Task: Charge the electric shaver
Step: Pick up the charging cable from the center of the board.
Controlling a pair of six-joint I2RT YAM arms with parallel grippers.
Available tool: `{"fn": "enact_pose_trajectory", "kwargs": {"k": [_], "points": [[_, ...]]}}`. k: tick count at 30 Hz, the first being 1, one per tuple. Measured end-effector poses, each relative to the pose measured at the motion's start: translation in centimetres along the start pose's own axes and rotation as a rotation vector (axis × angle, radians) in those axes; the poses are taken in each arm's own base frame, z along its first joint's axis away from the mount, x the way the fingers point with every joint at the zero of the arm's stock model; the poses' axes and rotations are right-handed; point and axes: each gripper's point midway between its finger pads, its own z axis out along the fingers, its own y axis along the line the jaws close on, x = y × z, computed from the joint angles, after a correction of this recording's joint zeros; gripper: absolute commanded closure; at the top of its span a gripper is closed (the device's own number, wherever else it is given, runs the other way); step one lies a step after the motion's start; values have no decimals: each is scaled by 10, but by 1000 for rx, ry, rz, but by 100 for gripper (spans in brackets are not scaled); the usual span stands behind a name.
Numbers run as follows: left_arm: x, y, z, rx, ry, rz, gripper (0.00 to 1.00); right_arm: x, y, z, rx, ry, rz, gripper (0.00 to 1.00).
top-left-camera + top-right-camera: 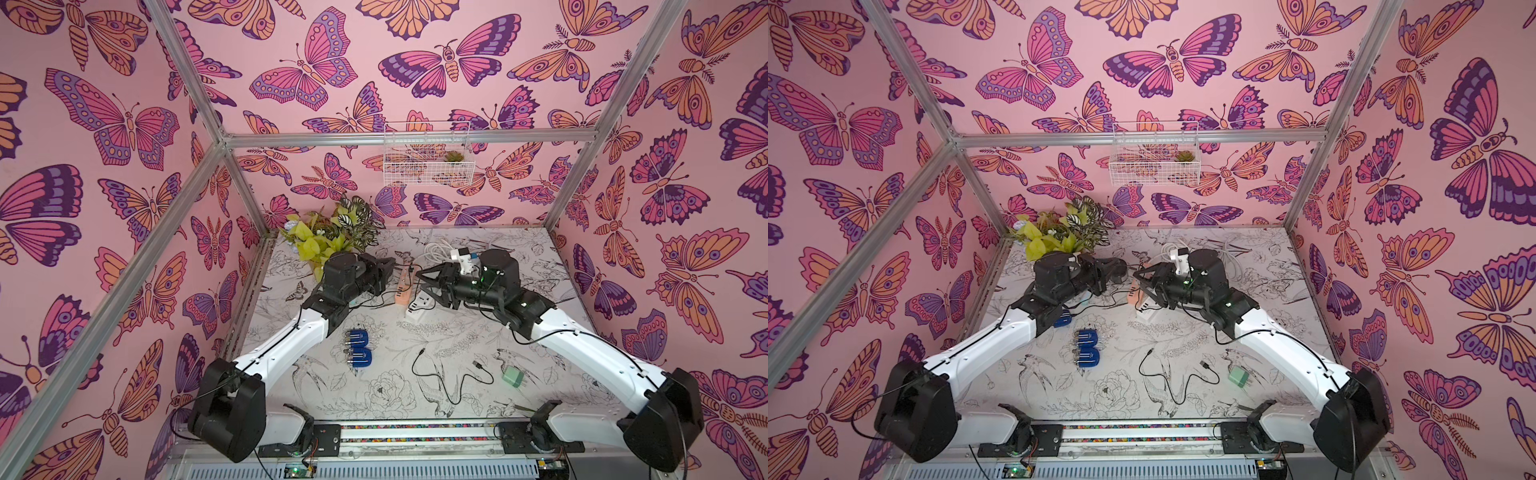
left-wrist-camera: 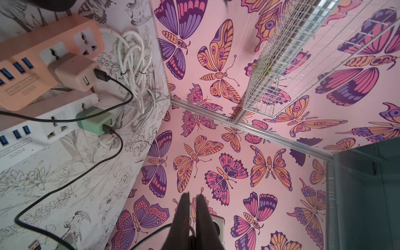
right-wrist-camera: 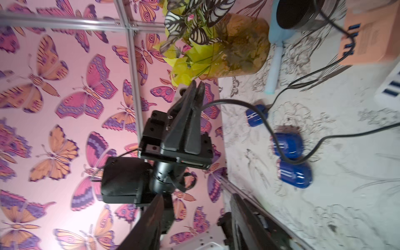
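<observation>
Three blue electric shavers (image 3: 285, 144) lie on the table's left half; two of them (image 1: 356, 337) show in both top views. The farthest shaver (image 3: 256, 114) has a black cable running up to its end. My left gripper (image 2: 193, 194) hangs above the table near the power strips, shut on a black cable (image 3: 227, 101) that droops past the shavers. It also shows in a top view (image 1: 392, 264). My right gripper (image 3: 197, 201) faces it from the right, open with nothing between its fingers, above the strips in a top view (image 1: 424, 278).
A peach power strip (image 2: 32, 71) holds a peach adapter (image 2: 73, 73). The white strip (image 2: 43, 132) holds a green adapter (image 2: 95, 121). A loose black cable (image 1: 444, 382) and a green adapter (image 1: 513, 376) lie in front. A potted plant (image 1: 332, 232) stands back left, with coiled white cord (image 2: 134, 65) nearby.
</observation>
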Motion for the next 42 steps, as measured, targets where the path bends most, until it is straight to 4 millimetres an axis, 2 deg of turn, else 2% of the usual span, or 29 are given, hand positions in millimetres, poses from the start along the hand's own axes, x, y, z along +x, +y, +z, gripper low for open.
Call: {"fn": "enact_pose_trajectory", "kwargs": {"k": [5,10,13,18,21,29,37,42], "points": [[10,4,8,4,53,44,100,-7,10,17,-68,-17,137,51],[15,3,9,6,80,60,100,-20,-5,39,-59,-32,232,55],[17,4,8,5,89,69,100,-22,-15,45,-36,-31,257,57],[20,7,8,-9,110,82,100,-25,-12,45,-49,-32,266,73],[21,6,8,-8,119,90,100,-29,-8,46,-60,-32,265,77],[25,-6,8,14,132,102,100,-37,-11,44,-59,-34,269,76],[24,0,10,-7,136,94,100,-41,-12,48,-62,-32,270,84],[25,2,10,-16,142,91,100,-42,-14,52,-63,-22,270,84]]}}
